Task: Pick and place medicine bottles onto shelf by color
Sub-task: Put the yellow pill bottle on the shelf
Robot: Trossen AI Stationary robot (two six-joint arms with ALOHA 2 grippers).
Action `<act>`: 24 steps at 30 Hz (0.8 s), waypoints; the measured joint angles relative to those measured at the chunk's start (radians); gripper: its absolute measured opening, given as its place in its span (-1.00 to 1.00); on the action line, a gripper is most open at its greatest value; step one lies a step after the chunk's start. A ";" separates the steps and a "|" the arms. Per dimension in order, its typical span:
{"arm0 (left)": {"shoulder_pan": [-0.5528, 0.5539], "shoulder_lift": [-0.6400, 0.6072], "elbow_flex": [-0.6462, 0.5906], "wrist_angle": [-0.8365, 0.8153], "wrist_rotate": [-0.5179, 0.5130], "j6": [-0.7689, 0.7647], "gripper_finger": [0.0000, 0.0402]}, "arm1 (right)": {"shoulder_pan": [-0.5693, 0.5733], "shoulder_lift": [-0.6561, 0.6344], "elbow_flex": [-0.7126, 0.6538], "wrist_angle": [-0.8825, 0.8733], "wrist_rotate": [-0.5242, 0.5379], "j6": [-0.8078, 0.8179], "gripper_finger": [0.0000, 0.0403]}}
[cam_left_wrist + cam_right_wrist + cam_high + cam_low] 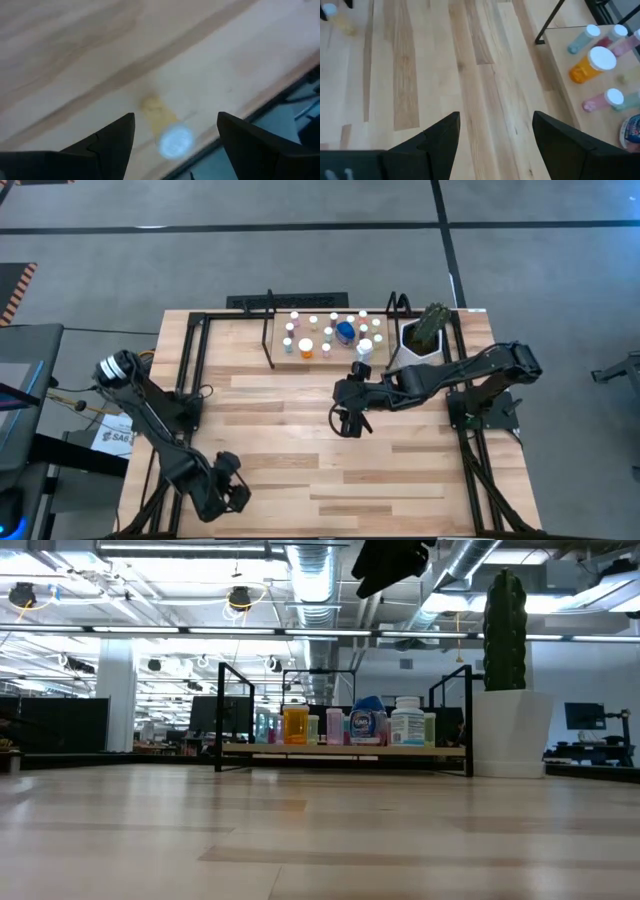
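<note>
The shelf (330, 361) stands at the table's far middle, with several medicine bottles standing on its board, among them an orange one (306, 348) and a wider blue one (345, 332). My left gripper (232, 480) is low near the table's near left edge. It is open, and its fingers are above a small yellowish vial with a white cap (167, 132) on the table, without touching it. My right gripper (348, 425) is open and empty above the table's middle, in front of the shelf (562, 50).
A white pot with a green plant (425, 335) stands right of the shelf. Black frame rods run along the table's left and right sides (190, 370). Bare planks lie between the shelf and the near edge.
</note>
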 joint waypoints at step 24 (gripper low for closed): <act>0.034 0.139 0.143 -0.136 0.121 0.041 -0.12 | -0.010 0.000 0.000 0.019 0.003 0.015 0.35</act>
